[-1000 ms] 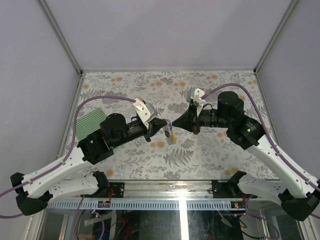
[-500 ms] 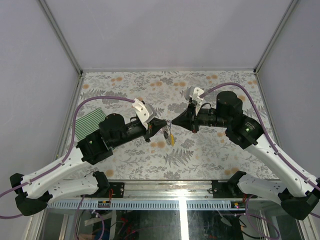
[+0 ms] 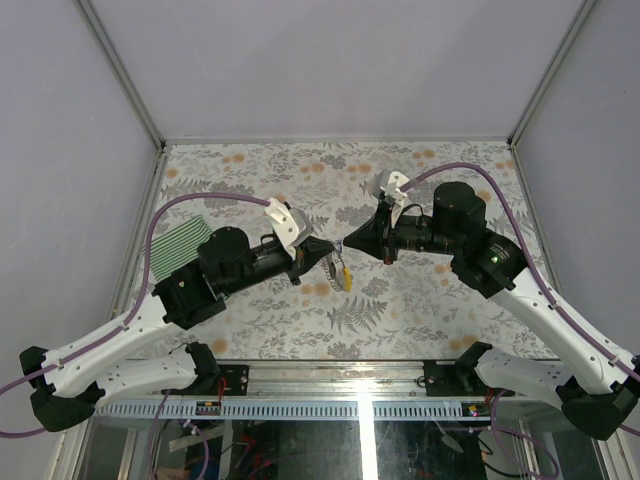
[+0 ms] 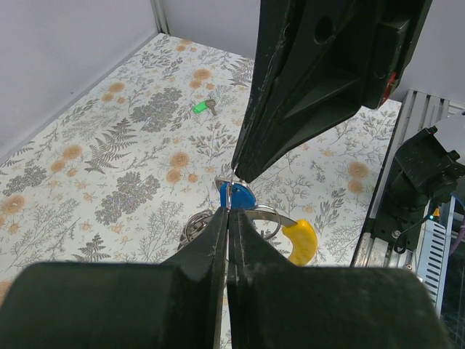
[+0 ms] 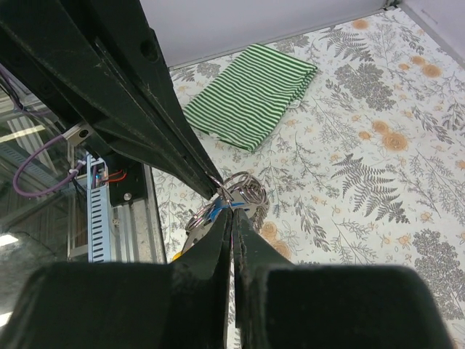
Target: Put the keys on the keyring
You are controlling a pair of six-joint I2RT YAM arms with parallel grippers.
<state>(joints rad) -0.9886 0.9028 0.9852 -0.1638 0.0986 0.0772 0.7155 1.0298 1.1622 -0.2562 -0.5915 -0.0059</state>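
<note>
Both grippers meet tip to tip above the table's middle. My left gripper (image 3: pixel 333 251) (image 4: pixel 229 212) is shut on the keyring (image 4: pixel 256 215), whose silvery loops (image 5: pixel 245 190) and yellow tag (image 4: pixel 301 241) (image 3: pixel 346 279) hang below it. The right gripper (image 3: pixel 346 245) (image 5: pixel 232 212) is shut on the blue key (image 4: pixel 240 196) (image 5: pixel 215 209) right at the ring. In the left wrist view the right fingers (image 4: pixel 290 94) come down from above onto the blue key's top. A green key (image 4: pixel 203 107) lies alone on the floral table (image 4: pixel 109 167), farther off.
A green-and-white striped cloth (image 3: pixel 180 245) (image 5: pixel 251 94) lies at the table's left side, beside the left arm. Grey walls close in the table on three sides. The metal rail (image 3: pixel 360 385) with the arm bases runs along the near edge.
The right gripper has turned and shifted slightly left toward the left gripper's tip. The hanging yellow tag has swung a little lower. Both grippers stay shut.
</note>
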